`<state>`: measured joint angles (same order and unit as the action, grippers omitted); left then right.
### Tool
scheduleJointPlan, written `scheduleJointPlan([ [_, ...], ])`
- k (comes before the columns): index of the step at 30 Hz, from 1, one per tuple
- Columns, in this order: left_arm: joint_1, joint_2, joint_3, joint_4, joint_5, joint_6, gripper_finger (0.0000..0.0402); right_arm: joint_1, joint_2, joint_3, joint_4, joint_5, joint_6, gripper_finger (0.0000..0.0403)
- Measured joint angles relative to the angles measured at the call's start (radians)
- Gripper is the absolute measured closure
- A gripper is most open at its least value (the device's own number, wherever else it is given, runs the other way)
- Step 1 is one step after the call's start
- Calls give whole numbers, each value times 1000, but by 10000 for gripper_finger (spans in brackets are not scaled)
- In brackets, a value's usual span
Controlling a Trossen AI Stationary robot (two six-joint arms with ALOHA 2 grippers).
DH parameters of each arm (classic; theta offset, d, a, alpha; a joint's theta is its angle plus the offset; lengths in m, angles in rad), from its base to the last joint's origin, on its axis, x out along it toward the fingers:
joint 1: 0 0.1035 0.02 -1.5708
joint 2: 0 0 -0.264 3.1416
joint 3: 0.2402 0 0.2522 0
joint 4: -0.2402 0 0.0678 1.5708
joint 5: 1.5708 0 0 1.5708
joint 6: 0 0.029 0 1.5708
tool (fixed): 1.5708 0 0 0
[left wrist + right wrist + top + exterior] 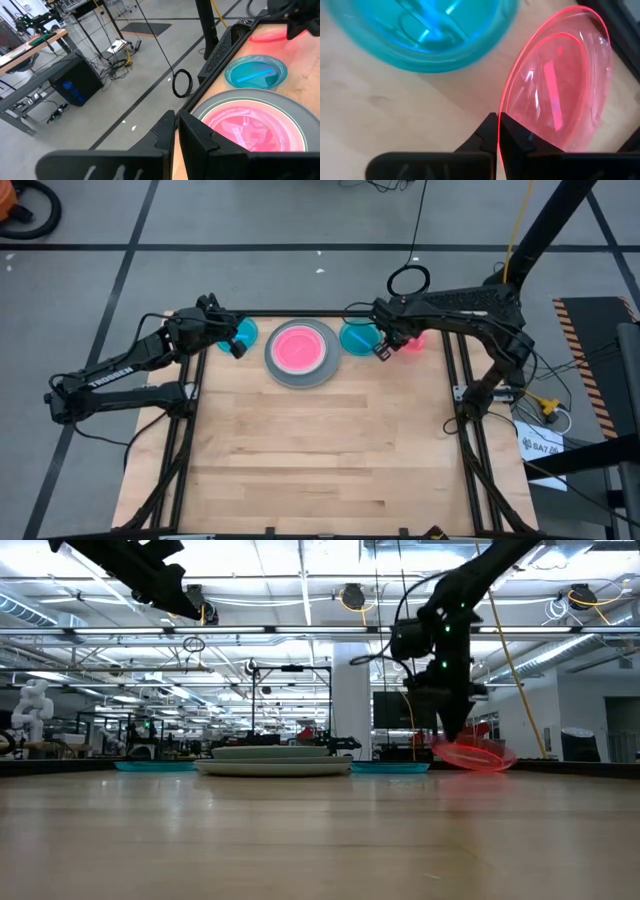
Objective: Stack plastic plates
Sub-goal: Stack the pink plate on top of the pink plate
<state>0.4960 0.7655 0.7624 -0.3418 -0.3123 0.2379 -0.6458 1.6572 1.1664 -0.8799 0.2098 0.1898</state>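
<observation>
A stack (300, 352) sits at the table's far edge: a large grey plate (300, 117) with a pink-red plate (250, 127) on top. One teal plate (243, 332) lies flat to its left and another teal plate (356, 338) to its right. My right gripper (385, 346) is shut on a second pink-red plate (414, 340), right of that teal plate. My left gripper (236, 346) is shut, hovering high (170, 585) above the left teal plate. My right gripper (498, 131) pinches the pink-red plate's rim (503, 105) between its two fingers, on the side nearest the right teal plate (420, 35). The fingers come from above, slanting down. The plate (475, 755) is tilted, with the held side raised; whether its far side touches the table, I cannot tell.
The table's far edge (330, 314) runs just behind the plates, with the black frame rail (227, 42) beyond it. A black cable loop (408, 279) lies on the floor behind. The wide wooden surface (320, 450) nearer to me holds nothing.
</observation>
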Motion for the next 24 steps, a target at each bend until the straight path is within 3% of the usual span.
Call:
scheduleJointPlan([
  [7,0,0,0,2,0,0,371,83,-99,0,15,2,3,401],
  [13,0,0,0,7,0,2,371,184,-167,0,178,-1,-50,401],
  [20,0,0,0,14,0,2,371,299,-134,39,434,-56,-177,401],
  [24,-1,0,0,31,0,2,371,350,-67,129,459,-57,-259,401],
])
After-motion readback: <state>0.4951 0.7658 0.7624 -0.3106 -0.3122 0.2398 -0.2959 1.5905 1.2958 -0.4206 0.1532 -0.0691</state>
